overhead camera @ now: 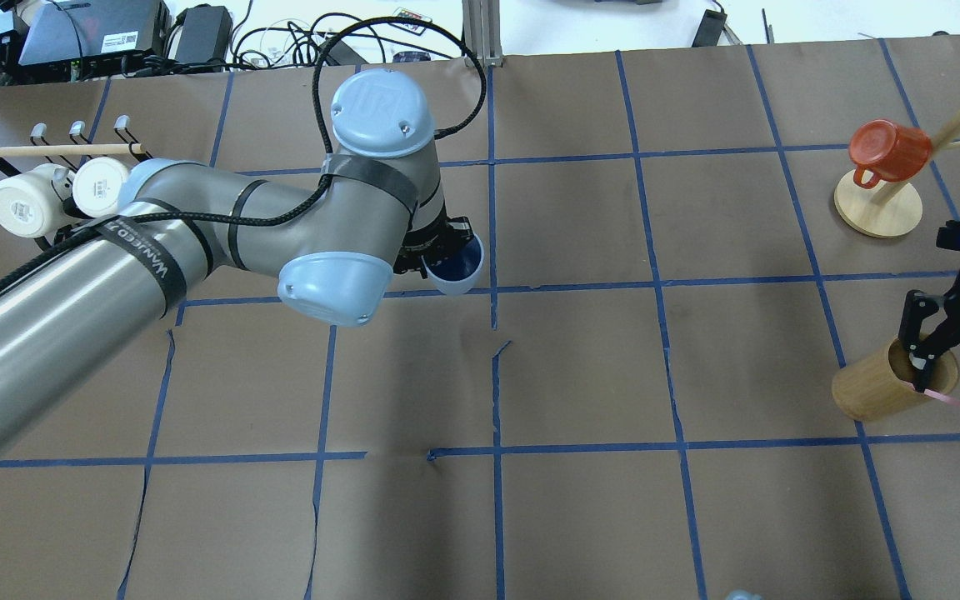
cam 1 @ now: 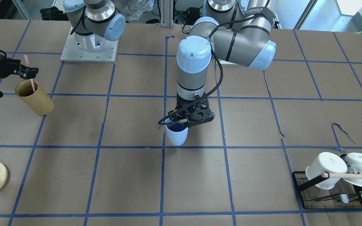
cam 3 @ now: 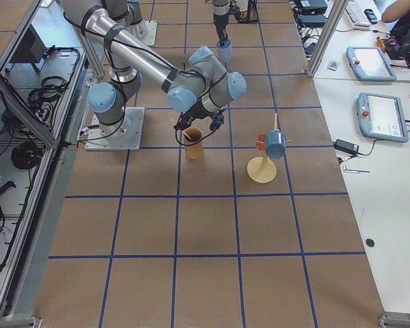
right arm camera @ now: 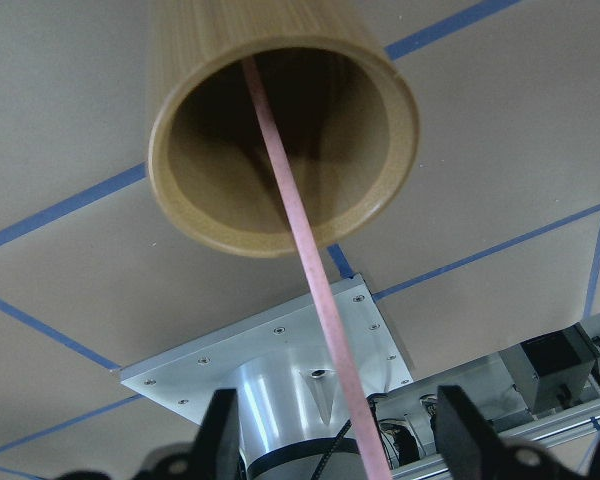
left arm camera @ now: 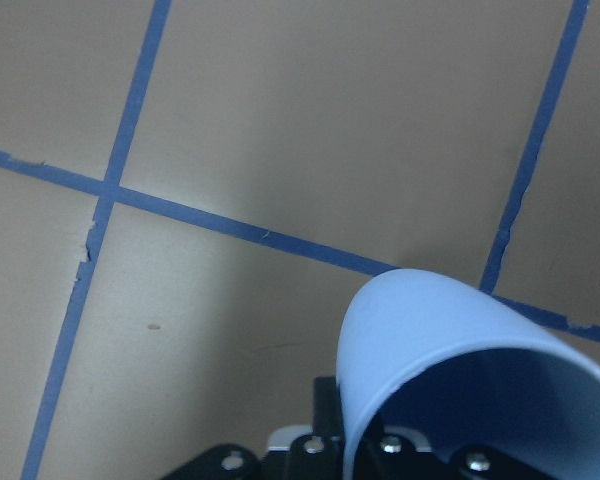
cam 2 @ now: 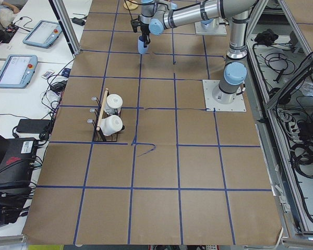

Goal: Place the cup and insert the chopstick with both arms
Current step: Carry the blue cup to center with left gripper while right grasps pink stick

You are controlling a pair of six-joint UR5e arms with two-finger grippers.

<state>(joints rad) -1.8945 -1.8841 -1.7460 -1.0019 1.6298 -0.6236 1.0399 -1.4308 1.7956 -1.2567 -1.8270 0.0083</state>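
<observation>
We saw the left gripper [cam 1: 184, 123] near the middle of the table [cam 1: 247, 182], its jaws clamped on the rim of the light-blue cup [cam 1: 176, 136]. The cup hung mouth-up beside a blue tape crossing. We could not tell whether its base touched the table. Bare squares lay open on every side of it.

The right gripper [right arm camera: 338, 425] stood over the bamboo cup [overhead camera: 867, 392] near the table's right edge. Its jaws were spread wide, and the pink chopstick [right arm camera: 290, 200] ran up between them without touching either. The chopstick's lower end sat inside the bamboo cup, and it leaned against the rim.

2 white mugs [cam 1: 325, 171] hung on a black rack [cam 1: 311, 182] at the far left edge, well apart from the cup. An orange mug [overhead camera: 888, 150] hung on a wooden stand [overhead camera: 878, 208] near the right gripper.
</observation>
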